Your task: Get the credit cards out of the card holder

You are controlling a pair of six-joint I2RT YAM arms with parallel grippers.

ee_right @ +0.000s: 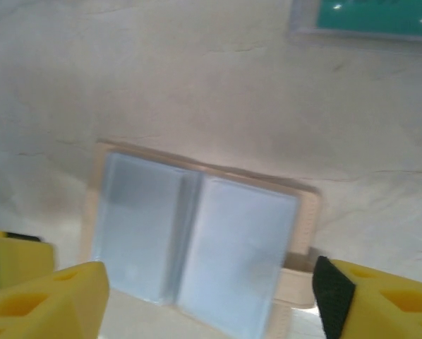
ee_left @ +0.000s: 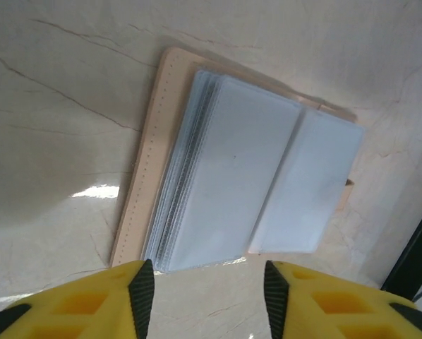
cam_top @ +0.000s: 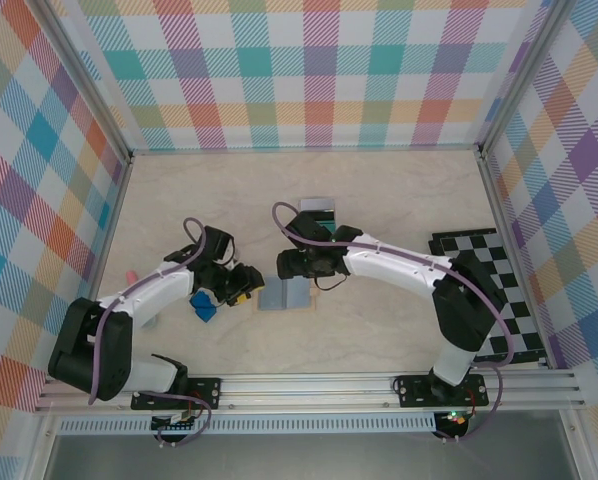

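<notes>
The holder lies open on the table, just ahead of my left pincer and right pincer, both apart and empty. Its sleeves look slick and floppy (1 teal card lies beyond); I'd pinch any card by its exposed edge.

Table bearing card holder, credit cards, mat

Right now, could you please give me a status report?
Left gripper open, empty, by the holder. Right gripper open, empty, over it. Holder open flat; teal card lies beyond it. Blue block off to the left.
</notes>
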